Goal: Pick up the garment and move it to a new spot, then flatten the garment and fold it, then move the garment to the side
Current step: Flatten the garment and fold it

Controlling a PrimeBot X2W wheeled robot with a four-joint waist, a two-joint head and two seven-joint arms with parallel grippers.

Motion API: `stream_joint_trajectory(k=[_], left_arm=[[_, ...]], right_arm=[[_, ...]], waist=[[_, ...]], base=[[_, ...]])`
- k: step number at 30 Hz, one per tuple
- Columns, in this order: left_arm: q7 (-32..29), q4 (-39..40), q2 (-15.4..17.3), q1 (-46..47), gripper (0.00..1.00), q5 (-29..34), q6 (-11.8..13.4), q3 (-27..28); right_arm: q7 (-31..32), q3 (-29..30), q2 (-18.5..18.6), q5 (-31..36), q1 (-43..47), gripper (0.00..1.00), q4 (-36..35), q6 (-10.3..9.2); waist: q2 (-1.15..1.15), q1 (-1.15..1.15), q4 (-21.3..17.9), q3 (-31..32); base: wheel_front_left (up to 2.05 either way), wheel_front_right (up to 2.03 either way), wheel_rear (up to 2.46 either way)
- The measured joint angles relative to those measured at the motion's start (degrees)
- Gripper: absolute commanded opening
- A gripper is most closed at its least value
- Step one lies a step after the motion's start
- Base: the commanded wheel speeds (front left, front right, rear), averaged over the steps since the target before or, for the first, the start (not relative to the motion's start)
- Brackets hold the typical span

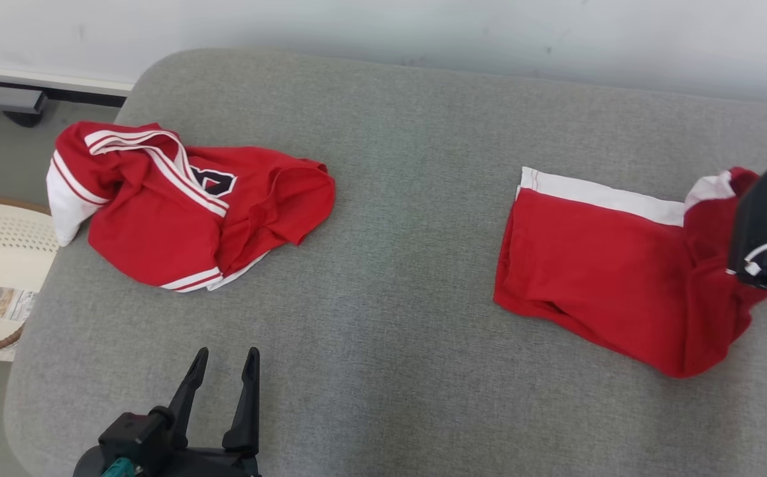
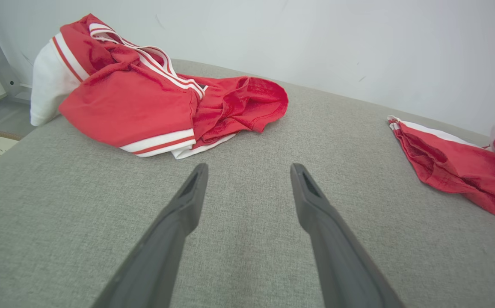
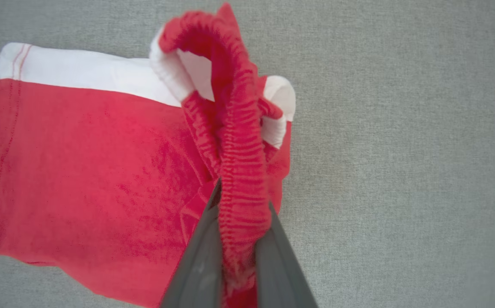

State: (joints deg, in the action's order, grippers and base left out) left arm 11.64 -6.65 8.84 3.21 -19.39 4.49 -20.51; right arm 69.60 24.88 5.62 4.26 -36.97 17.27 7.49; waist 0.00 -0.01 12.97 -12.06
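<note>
Near edge of the grey cushion (image 1: 390, 371): the left pincer (image 1: 227, 354) sits spread wide, holding nothing. Over at the cushion's right side, the right pincer (image 3: 243, 201) is nipped almost closed on the elastic waistband (image 3: 234, 128) of the red shorts (image 1: 595, 265) — that end lifted, the legs lying on the cushion. It's a thin bite — a quick pull could let the elastic slip free, or drag the legs into a bunch. At the cushion's far left lies a crumpled jersey (image 1: 177, 218).
</note>
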Motion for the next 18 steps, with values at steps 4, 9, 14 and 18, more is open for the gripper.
stream_joint_trajectory(k=[4, 9, 14, 18], left_arm=[[0.35, -0.58, -0.33, 0.38, 1.00, -0.24, -0.02, -0.20], [0.93, -1.26, -0.64, 0.49, 1.00, -0.37, -0.03, -0.33], [1.30, -1.86, -0.93, 0.60, 1.00, -0.56, -0.05, -0.65], [1.51, -2.22, -1.18, 0.74, 1.00, -0.67, -0.33, -1.01]], right_arm=[[-0.14, -2.46, -1.04, -1.37, -1.35, 0.00, 0.55, 0.00], [-0.90, -5.75, -1.99, -3.07, -3.50, 0.00, 2.94, 0.00], [-2.38, -8.17, -2.57, -3.69, -5.21, 0.00, 5.97, 0.00], [-3.66, -9.35, -2.65, -4.12, -6.55, 0.00, 9.15, 0.00]], waist=[[0.00, 0.00, 0.89, -0.07], [0.00, 0.00, 2.12, -0.11], [0.00, 0.00, 3.22, -0.10], [0.00, 0.00, 4.13, -0.07]], base=[[0.00, 0.00, 0.00], [0.00, 0.00, 0.00], [0.00, 0.00, 0.00], [0.00, 0.00, 0.00]])
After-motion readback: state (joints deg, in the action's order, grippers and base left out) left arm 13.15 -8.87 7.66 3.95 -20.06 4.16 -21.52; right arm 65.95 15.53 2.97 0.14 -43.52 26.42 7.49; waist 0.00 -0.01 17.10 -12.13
